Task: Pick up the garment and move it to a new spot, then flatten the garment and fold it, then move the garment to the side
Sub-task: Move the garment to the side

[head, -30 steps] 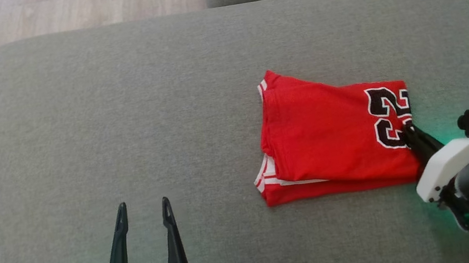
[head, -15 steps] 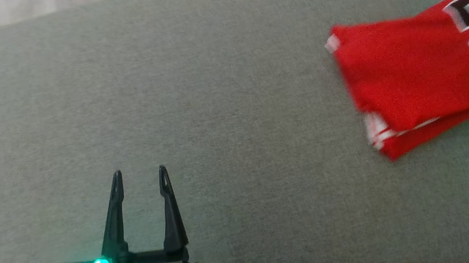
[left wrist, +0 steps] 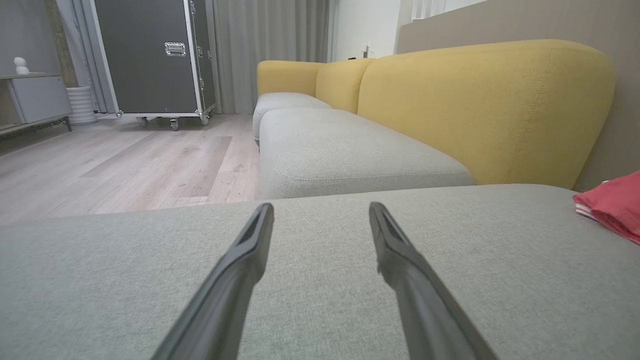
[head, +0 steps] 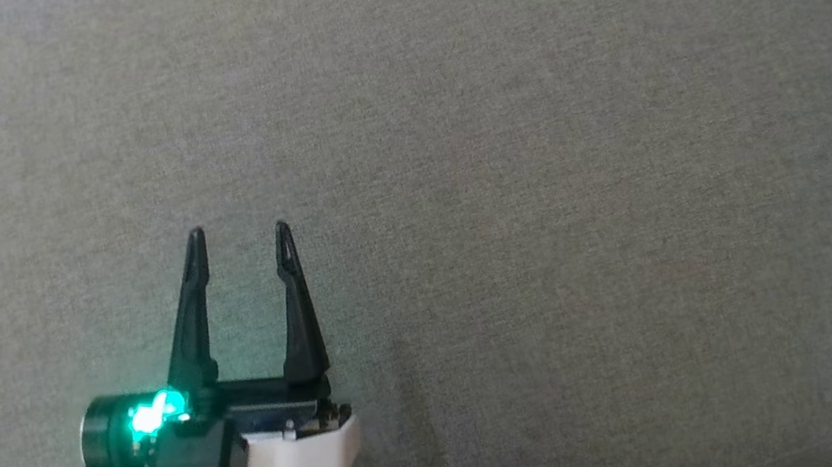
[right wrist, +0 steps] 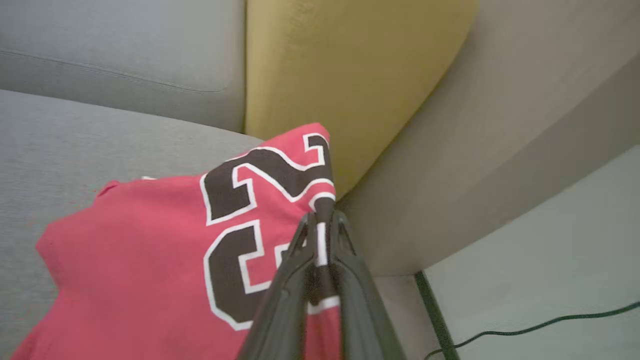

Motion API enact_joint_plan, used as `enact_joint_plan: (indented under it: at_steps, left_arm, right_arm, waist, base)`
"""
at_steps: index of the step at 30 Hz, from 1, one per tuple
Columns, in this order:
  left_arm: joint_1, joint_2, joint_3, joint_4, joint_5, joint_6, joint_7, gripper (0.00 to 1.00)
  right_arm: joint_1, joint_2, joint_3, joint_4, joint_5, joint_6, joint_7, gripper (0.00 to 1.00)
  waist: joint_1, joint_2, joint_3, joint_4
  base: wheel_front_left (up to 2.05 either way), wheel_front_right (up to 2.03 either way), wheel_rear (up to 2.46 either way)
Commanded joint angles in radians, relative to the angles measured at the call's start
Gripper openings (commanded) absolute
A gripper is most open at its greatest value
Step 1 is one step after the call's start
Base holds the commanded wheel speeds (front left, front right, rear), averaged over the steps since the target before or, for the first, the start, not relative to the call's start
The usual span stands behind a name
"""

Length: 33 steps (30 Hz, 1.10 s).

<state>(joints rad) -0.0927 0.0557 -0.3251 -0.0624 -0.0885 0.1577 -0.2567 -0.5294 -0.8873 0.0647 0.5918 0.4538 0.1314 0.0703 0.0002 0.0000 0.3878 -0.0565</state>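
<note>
Right now, the red garment [right wrist: 150, 250] is pinched at one edge by the right fingers [right wrist: 287, 285]. These fingers are squeezed tight together, and a bit of cloth with a white stripe is caught between their tips. Big dark numbers with white lines around them are printed on the garment, close to where it is held. The garment is folded over. Most of it is spread on the grey sofa seat [right wrist: 75, 140], near the seat's right end. One corner of it is seen in front of the yellow back cushion [right wrist: 350, 75]. A thin dark cable [right wrist: 525, 327] is seen low down beside the sofa.

From the head view, a small part of the garment is seen at the right edge. The left fingers [head: 297, 306] are found at the lower left, well apart from it, over bare grey seat. They are spread wide, and nothing is held between them. A green light is lit at their base.

From the left wrist view, the garment is seen far off to the right, lying on the seat. A wood floor [left wrist: 125, 160] and a big dark case on wheels [left wrist: 150, 55] are seen past the sofa.
</note>
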Motion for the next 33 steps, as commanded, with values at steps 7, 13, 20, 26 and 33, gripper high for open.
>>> enact_joint_plan:
  at_steps: [7,13,20,26,33]
  left_arm:
    - [-0.04,-0.005,0.025,-0.027,-0.008,-0.009,-0.005,1.0]
    - [-0.011,-0.005,0.042,-0.013,-0.01,-0.011,-0.005,1.0]
    - [0.057,-0.005,0.073,0.01,-0.009,-0.023,-0.005,1.0]
    - [0.164,-0.005,0.102,0.043,-0.037,-0.024,-0.005,1.0]
    - [0.247,-0.005,0.12,0.038,-0.064,-0.034,-0.005,1.0]
  right_arm:
    - [0.041,-0.046,-0.117,0.019,-0.073,-0.001,0.03,1.0]
    - [0.104,0.128,-0.136,-0.039,-0.144,-0.001,0.027,1.0]
    - [0.218,0.393,-0.055,-0.151,-0.16,-0.001,-0.01,1.0]
    - [0.343,0.608,0.094,-0.153,-0.104,-0.001,-0.205,1.0]
    - [0.448,0.697,0.15,-0.195,-0.218,-0.001,-0.331,1.0]
  waist:
    - [-0.0002,0.0,0.002,0.019]
    - [-0.0002,0.0,-0.073,0.024]
    - [-0.0002,0.0,-0.192,0.025]
    - [-0.0002,0.0,-0.34,0.037]
    - [-0.0002,0.0,-0.414,0.054]
  base:
    - [0.0,0.0,0.0]
    - [0.0,0.0,0.0]
    - [0.0,0.0,0.0]
    - [0.0,0.0,0.0]
    - [0.0,0.0,0.0]
